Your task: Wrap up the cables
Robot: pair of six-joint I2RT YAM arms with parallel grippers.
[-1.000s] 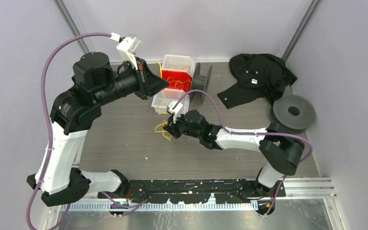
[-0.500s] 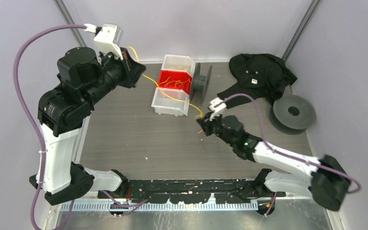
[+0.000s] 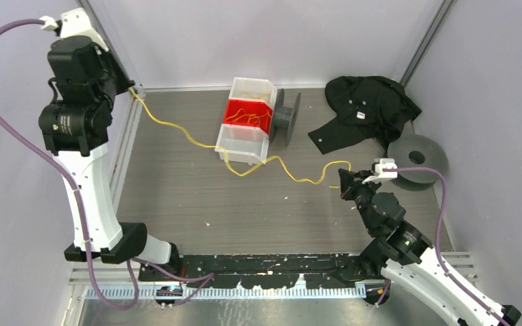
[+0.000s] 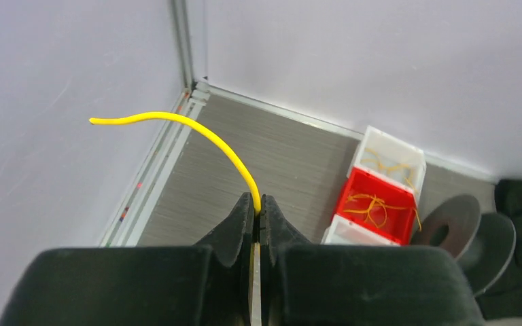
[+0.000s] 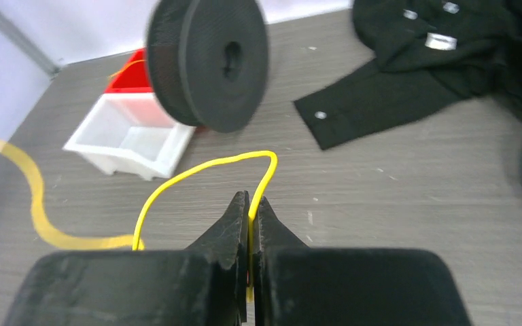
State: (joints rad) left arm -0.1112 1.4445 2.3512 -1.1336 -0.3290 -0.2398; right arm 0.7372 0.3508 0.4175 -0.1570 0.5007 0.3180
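Pulling my arms apart drew the yellow cable (image 4: 183,119) out long for wrapping; left tool (image 4: 257,207) and right tool (image 5: 250,200) each pinch it.

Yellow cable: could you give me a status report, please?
Left gripper shut on cable. Right gripper shut on it too. Cable slack between them, passing the bin.

L arm (image 3: 92,197) stands tall, upper link near vertical, wrist folded over at the very top. L gripper (image 4: 257,207) is pinched tight, fingers flush w/ no gap. The yellow cable (image 4: 170,116) exits right at the tips and arcs up and away ahead of the jaws. R arm (image 3: 387,210) sits low, forearm reaching fwd. R gripper (image 5: 250,200) is clamped the same way, w/ the cable trapped between the tips and looping just ahead of the jaws.
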